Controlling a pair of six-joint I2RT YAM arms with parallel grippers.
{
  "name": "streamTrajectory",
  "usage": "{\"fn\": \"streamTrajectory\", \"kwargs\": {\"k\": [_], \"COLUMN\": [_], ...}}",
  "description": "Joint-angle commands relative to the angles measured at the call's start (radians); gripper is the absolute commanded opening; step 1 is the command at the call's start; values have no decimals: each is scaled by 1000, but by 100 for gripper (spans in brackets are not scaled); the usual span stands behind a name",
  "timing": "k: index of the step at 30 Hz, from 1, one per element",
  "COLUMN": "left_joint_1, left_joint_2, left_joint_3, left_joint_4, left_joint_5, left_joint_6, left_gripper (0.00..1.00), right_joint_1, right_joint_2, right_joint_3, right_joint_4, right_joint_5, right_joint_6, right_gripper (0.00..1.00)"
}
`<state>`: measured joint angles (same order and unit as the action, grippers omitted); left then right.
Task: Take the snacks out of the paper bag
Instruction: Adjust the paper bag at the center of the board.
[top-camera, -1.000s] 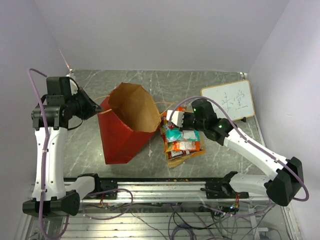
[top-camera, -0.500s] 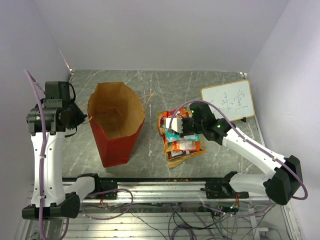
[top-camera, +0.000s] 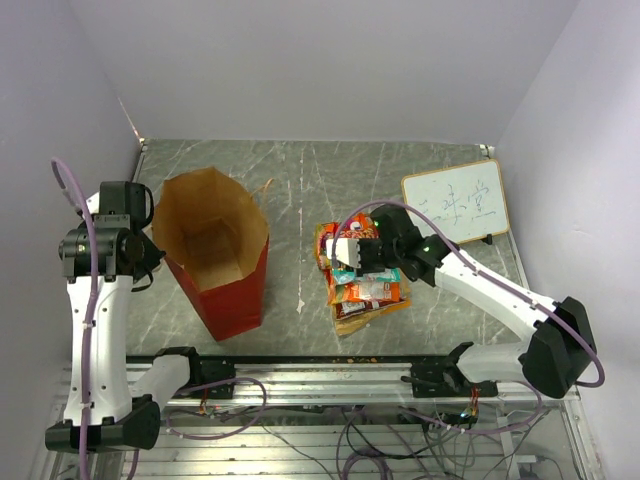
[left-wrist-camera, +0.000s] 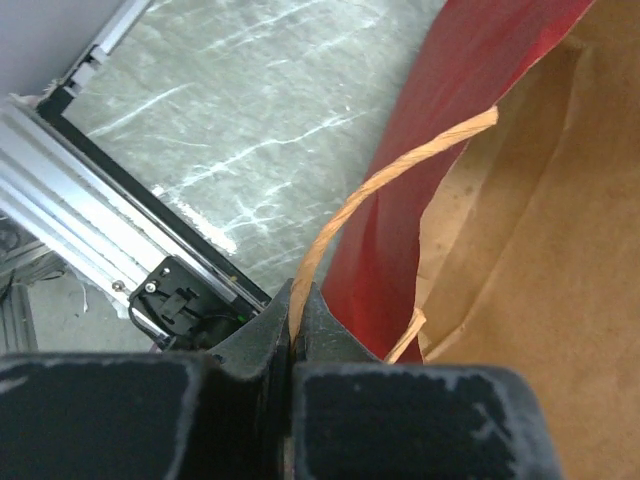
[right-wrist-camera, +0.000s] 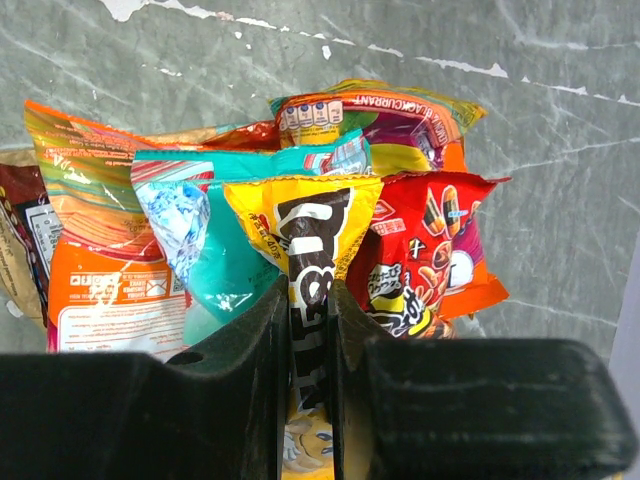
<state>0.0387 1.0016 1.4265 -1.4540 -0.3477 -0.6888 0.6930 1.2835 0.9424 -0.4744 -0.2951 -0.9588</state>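
At the left of the desk (top-camera: 300, 175) the left gripper (left-wrist-camera: 297, 300) pinched the twine handle (left-wrist-camera: 385, 180) of the paper bag (top-camera: 235, 300), standing open just beside it. Rightward the snacks (top-camera: 365, 292) lay heaped apart from the bag; the right gripper (right-wrist-camera: 308, 300) pinched a yellow packet (right-wrist-camera: 300, 220) over them.

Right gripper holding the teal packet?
No, the right gripper is shut on the yellow packet; the teal packet lies beside it.

Left arm (top-camera: 95, 320) stands upright, left gripper (left-wrist-camera: 297, 300) pinched on the twine handle (left-wrist-camera: 395, 172); right arm (top-camera: 490, 290) stretches low leftward, right gripper (right-wrist-camera: 308, 300) clamping a yellow packet (right-wrist-camera: 305, 215)
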Motion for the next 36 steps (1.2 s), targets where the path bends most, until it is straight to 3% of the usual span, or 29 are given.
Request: {"fn": "streamTrajectory", "kwargs": {"k": [1,6,12,27,30,35,36], "left_joint_1": [5,4,6,5,4,6,5], "left_joint_2": [-22,-14,-9,-30,-17,17,27], "left_joint_3": [-13,51,170,270,313,479,521], "left_joint_4": [-44,-42,-43,-39,-43,-30,-23], "left_joint_5": [-131,-136,-100,-131,-121,-99,-99], "left_joint_6": [-36,-32,-19,3,19,72,93], "left_gripper": [9,20,38,78,96,100,100], "right_joint_1": [-5,-4,-4,-1,0,-1,0], "right_joint_2": [-25,-13,-8,-44,-62,-102,-113], "right_joint_3": [-23,-7,1,41,49,96,106], "right_joint_4": [20,11,7,-45,-34,-32,-25], "right_joint_5": [12,6,9,-14,-22,-39,-33], "right_joint_6": [8,12,8,20,44,120,148], "right_gripper": [0,3,21,61,67,82,95]}}
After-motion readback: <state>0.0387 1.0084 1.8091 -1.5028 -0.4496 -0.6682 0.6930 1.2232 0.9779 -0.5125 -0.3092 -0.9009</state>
